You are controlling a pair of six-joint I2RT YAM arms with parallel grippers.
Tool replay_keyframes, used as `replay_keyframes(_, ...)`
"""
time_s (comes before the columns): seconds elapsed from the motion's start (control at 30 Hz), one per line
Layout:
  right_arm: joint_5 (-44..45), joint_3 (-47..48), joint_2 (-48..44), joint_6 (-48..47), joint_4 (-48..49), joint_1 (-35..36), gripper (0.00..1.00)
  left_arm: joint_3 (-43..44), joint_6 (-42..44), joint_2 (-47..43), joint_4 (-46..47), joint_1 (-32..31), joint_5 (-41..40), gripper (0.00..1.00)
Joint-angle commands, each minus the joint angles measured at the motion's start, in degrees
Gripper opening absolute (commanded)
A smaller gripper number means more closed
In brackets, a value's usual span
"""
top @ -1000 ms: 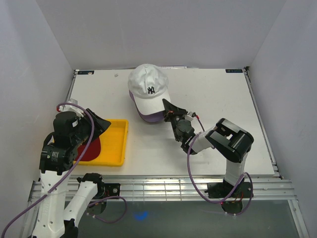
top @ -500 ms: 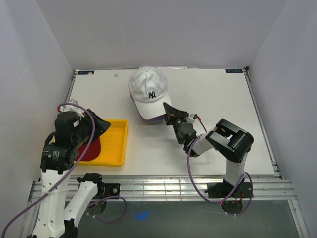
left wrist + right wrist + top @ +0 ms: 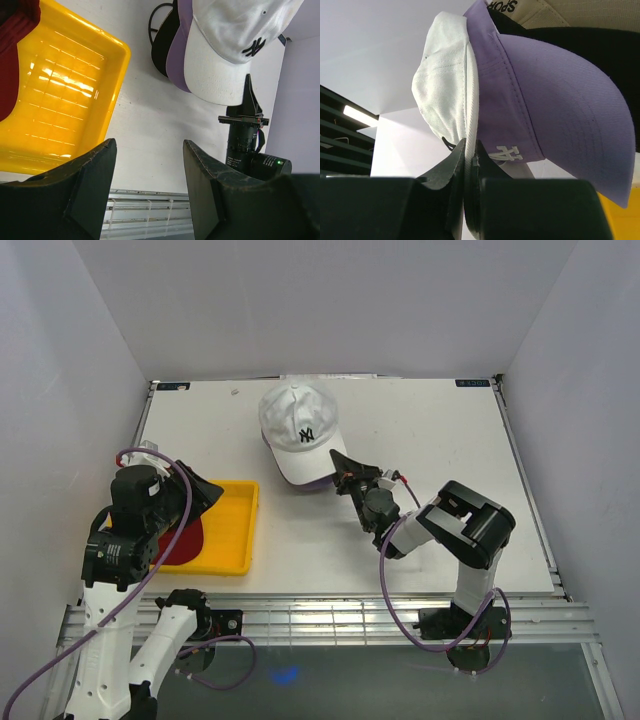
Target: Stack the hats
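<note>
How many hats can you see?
5. Four are stacked: white hat on top, then lavender hat, black hat, tan hat. The red hat lies in the tray. More may hide underneath.

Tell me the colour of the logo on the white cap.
Dark, near black. The NY logo on the white cap shows best in the left wrist view.

A white rectangular tabletop fills the middle of the top view, boxed in by 3 plain pale grey wall panels at the top, left and right. Along its lower edge runs a silver slotted metal rail, and below that lies dark grey floor with a small blue mark.
</note>
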Motion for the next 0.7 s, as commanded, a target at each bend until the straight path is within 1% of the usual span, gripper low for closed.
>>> replay_keyframes(0.0,-2.3,-2.2,-0.5,-2.7,-1.9,0.3,0.08,-0.5,0.7,-0.5,-0.4,-0.3,-0.9,0.66)
replay_keyframes(0.2,-3.7,-2.6,-1.5,-2.9,-7.6,-0.2,0.08,-1.2,0.6,-0.5,-0.4,-0.2,-1.0,0.66)
replay_keyframes(0.67,-5.6,-3.4,1.7,-4.6,-10.6,-0.9,0.08,-1.8,0.7,-0.4,-0.5,-0.5,-1.6,0.66)
